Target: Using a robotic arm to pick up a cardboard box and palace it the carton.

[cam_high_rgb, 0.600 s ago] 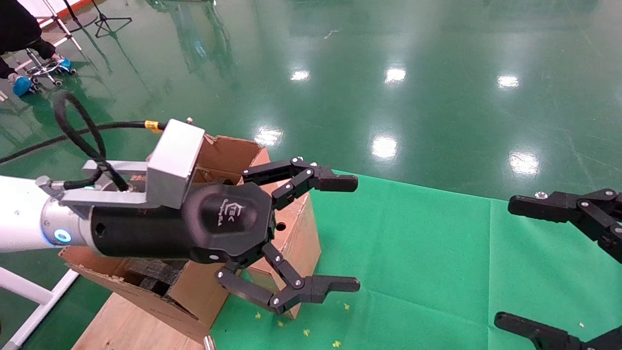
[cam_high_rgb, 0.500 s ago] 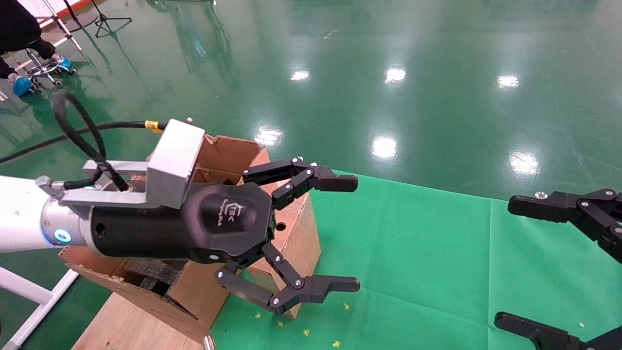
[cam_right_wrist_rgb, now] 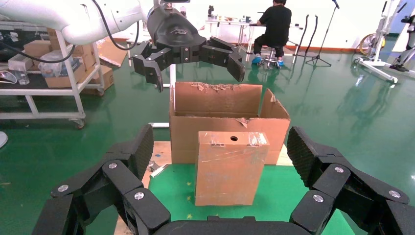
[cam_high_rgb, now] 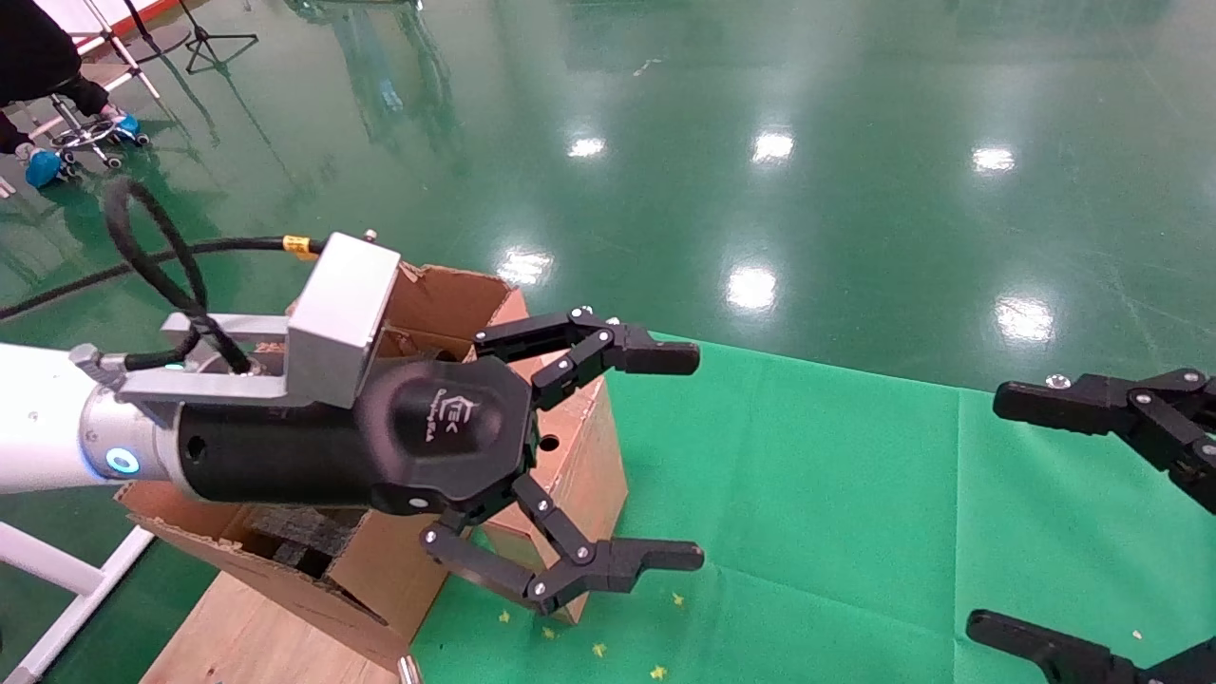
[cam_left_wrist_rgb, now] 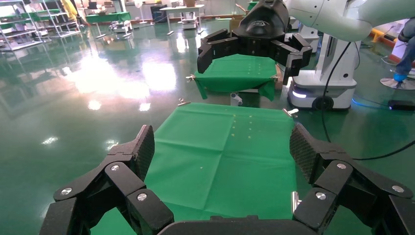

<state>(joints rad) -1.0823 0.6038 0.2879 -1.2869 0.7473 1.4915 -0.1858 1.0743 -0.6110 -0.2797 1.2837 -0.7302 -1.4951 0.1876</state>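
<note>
Between left gripper (cam_high_rgb: 622, 456) fingers, spread wide: nothing held. Cardboard box (cam_right_wrist_rgb: 230, 167) stands upright on green cloth (cam_high_rgb: 855, 513), a little apart from the carton (cam_right_wrist_rgb: 227, 117) wall. Right gripper (cam_high_rgb: 1092, 518) also released, well apart. Pick and placement both remain.

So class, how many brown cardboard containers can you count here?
2: a small taped brown cardboard box standing on the green cloth, and a large torn-flapped brown carton directly behind it.
</note>
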